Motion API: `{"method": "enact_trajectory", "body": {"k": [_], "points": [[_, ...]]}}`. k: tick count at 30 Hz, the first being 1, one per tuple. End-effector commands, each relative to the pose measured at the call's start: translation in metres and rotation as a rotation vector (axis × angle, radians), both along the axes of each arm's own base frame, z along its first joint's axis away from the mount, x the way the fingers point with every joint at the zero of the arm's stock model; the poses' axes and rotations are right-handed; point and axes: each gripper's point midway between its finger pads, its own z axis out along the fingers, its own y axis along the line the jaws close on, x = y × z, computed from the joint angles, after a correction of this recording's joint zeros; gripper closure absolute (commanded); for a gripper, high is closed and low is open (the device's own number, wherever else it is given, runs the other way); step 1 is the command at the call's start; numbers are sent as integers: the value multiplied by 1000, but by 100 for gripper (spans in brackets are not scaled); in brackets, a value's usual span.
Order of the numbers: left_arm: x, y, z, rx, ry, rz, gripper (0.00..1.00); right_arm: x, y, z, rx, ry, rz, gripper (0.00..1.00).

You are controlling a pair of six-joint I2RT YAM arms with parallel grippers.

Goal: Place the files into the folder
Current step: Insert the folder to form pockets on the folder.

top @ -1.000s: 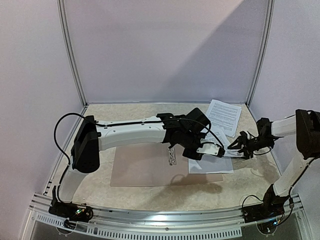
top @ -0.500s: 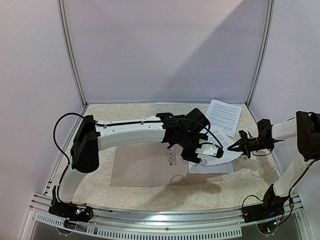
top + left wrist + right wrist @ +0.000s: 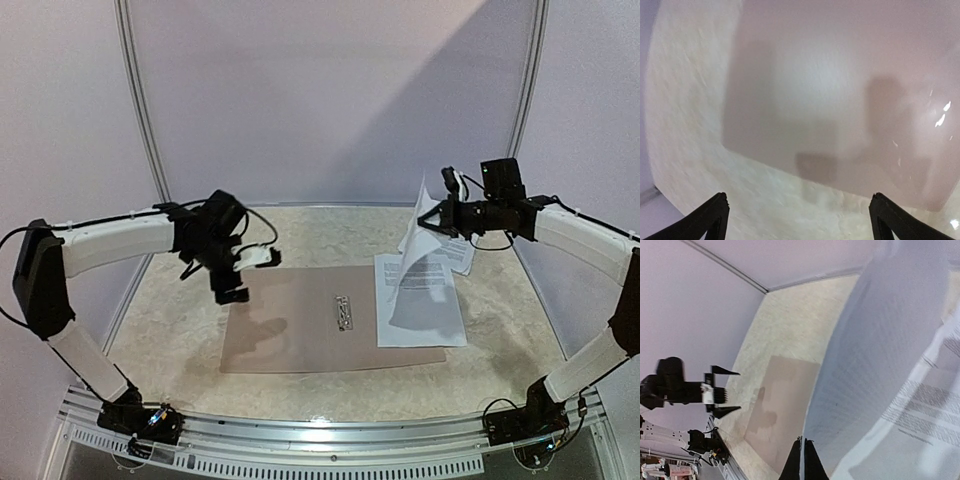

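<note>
The tan folder [image 3: 290, 325] lies flat on the table, and white printed files [image 3: 425, 325] rest over its right edge. My right gripper [image 3: 441, 222] is shut on the edge of one sheet [image 3: 418, 228], which it holds lifted and curling above that stack. In the right wrist view the held sheet [image 3: 875, 365] fills the right side above the closed fingertips [image 3: 802, 447], with the folder [image 3: 782, 405] below. My left gripper [image 3: 245, 277] hangs open and empty over the folder's left edge. In the left wrist view its gripper [image 3: 800, 215] spans bare table beside the folder [image 3: 840, 100].
Another printed sheet [image 3: 462, 250] lies at the back right near the corner. A small metal clip strip [image 3: 344, 312] sits in the folder's middle. Purple walls with metal posts enclose the table; a rail runs along its near edge.
My left gripper opened and drew back from the sheets to the folder's left side. My right gripper shut on a sheet's edge and raised it up and toward the back.
</note>
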Motion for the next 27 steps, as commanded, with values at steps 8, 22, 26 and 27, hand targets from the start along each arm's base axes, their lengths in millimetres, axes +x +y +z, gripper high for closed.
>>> {"method": "enact_trajectory", "body": {"k": [8,22,26,27], "points": [[-83,98,-91,17,161,207,0,-41,195,112,283,-328,409,100],[-101,92,-113,-6,209,207,2,-66,150,-135,-101,31,210,100],[-108,89,-118,3,218,186,2,-68,130,-149,-174,17,157,100],[-110,88,-119,3,222,182,2,-68,128,-146,-174,3,147,100]]}}
